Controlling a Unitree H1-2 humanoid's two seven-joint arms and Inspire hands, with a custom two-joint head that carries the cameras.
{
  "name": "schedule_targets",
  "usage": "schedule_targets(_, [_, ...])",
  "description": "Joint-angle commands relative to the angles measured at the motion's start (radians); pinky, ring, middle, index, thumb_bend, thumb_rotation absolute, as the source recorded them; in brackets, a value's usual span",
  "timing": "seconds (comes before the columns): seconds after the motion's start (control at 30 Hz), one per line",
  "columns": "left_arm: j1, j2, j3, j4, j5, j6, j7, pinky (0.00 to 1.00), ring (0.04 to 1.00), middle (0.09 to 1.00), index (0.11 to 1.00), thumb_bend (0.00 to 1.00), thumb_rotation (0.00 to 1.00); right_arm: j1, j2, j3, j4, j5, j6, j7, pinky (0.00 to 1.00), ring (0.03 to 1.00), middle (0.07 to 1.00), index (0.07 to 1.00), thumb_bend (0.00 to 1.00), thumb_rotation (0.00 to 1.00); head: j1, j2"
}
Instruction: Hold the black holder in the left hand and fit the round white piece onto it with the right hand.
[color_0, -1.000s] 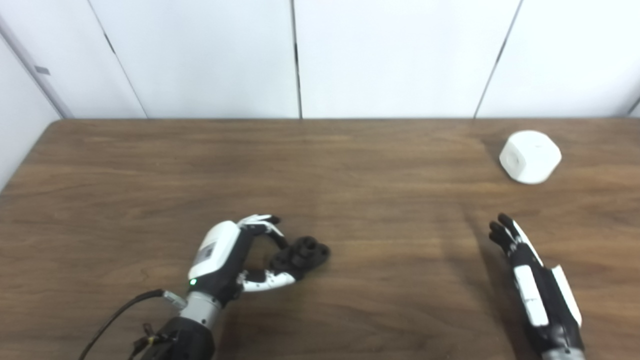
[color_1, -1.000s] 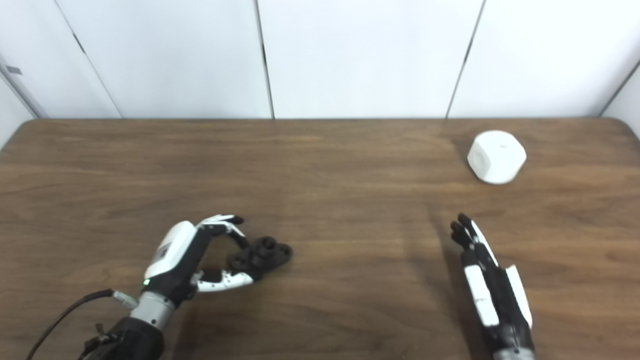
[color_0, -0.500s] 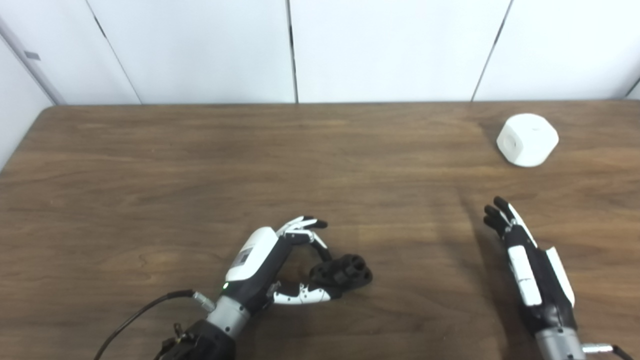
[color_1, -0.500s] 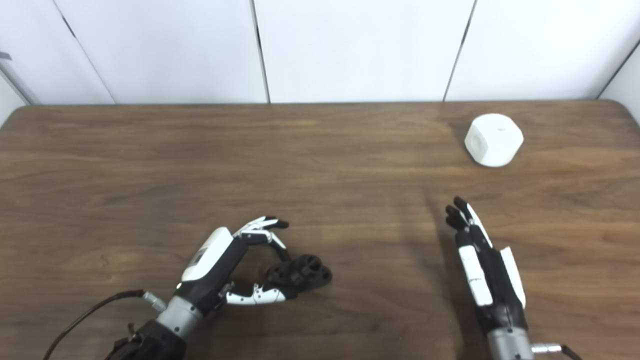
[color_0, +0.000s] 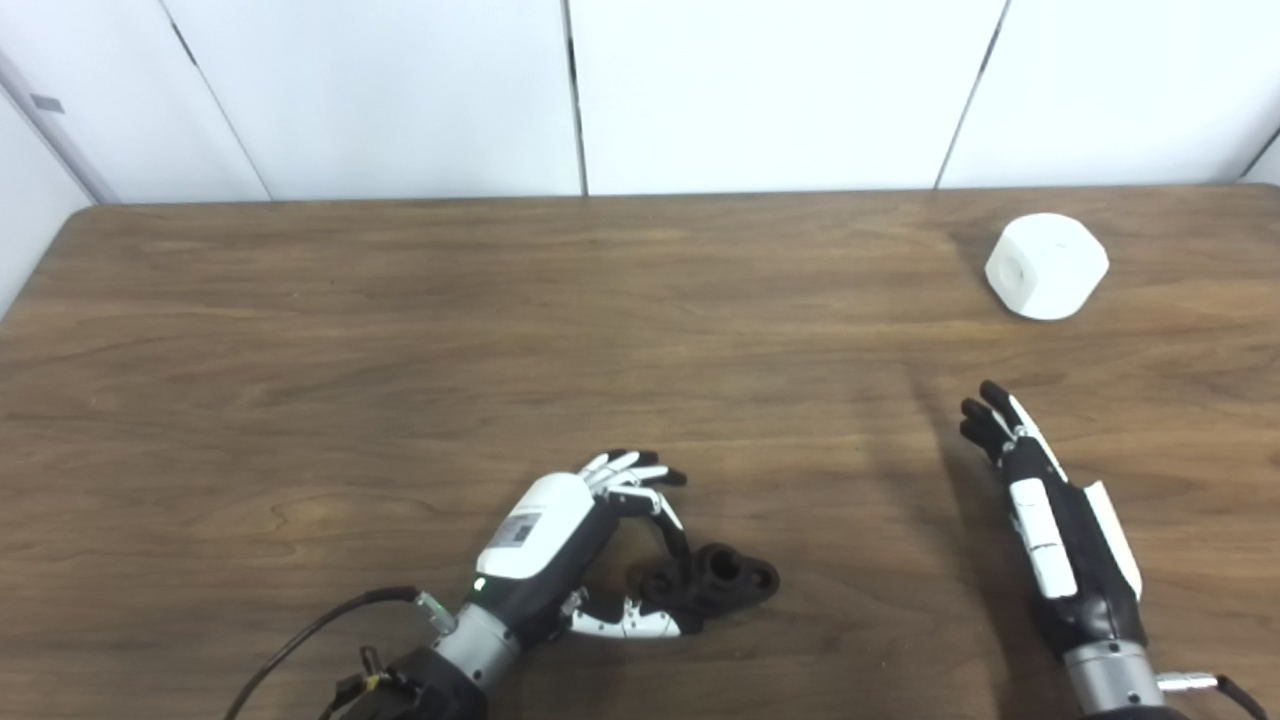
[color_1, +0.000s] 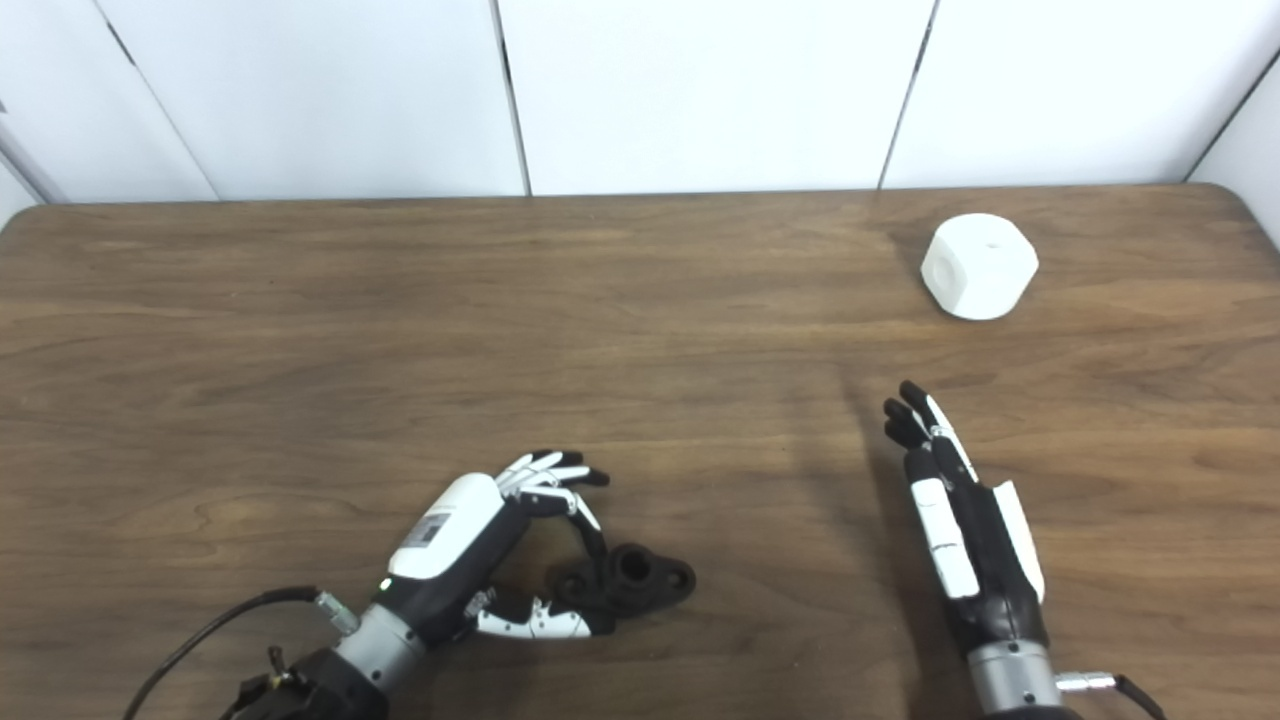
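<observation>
Down at the seven o'clock corner, a black cable (color_0: 300, 640) trailed off the left wrist across the wooden bench (color_0: 400, 330). The left hand (color_0: 560, 545) lay low on the bench near six o'clock, its white back turned up, fingers (color_0: 640, 478) curled over in an arc and the thumb (color_0: 630, 625) stretched flat underneath toward three o'clock. Between fingertips and thumb sat the black holder (color_0: 712, 580), a lumpy dark piece with round sockets on top, resting on the bench. The thumb tip and the longest fingertip touched its near side, so the hand was closed lightly on the holder in a pinch, though how firm that hold was could not be told from these views. The holder's far end stuck out clear of the hand toward three o'clock.

Moving across, bare brown wood filled the middle of the bench, with a faint shadow band running up from the right arm.

Over at four o'clock, the right hand (color_0: 1040, 510) lay stretched out, fingers (color_0: 985, 415) straight and close together, pointing toward twelve o'clock, edge-on to the camera. It held nothing, open and flat above the bench.

And up at two o'clock, well apart from both hands, the round white piece (color_0: 1047, 266) sat alone on the bench, a faceted white lump with a shallow round recess on its left face. White wall panels (color_0: 760, 90) stood behind the bench's far edge.
</observation>
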Motion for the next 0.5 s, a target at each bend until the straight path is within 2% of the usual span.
schedule_targets(0.0, [0.03, 0.035, 0.003, 0.049, 0.076, 0.066, -0.054, 0.96, 0.916, 0.828, 0.489, 0.51, 0.05, 0.003, 0.003, -0.001, -0.026, 0.013, -0.009, 0.005, 1.0, 0.914, 0.912, 0.944, 0.52, 1.0, -0.002, 0.001])
schedule_targets(0.27, [0.035, 0.03, -0.01, 0.045, 0.245, 0.042, -0.034, 0.94, 0.887, 0.803, 0.489, 0.52, 0.05, 0.009, -0.005, -0.006, -0.031, 0.027, -0.002, 0.008, 1.0, 0.922, 0.918, 0.945, 0.55, 1.0, -0.005, -0.001])
schedule_targets(0.47, [0.041, 0.02, -0.012, 0.05, 0.275, 0.027, -0.01, 0.95, 0.891, 0.805, 0.489, 0.52, 0.05, 0.016, -0.01, -0.012, -0.043, 0.034, 0.018, 0.009, 1.0, 0.921, 0.919, 0.946, 0.55, 1.0, -0.007, -0.007])
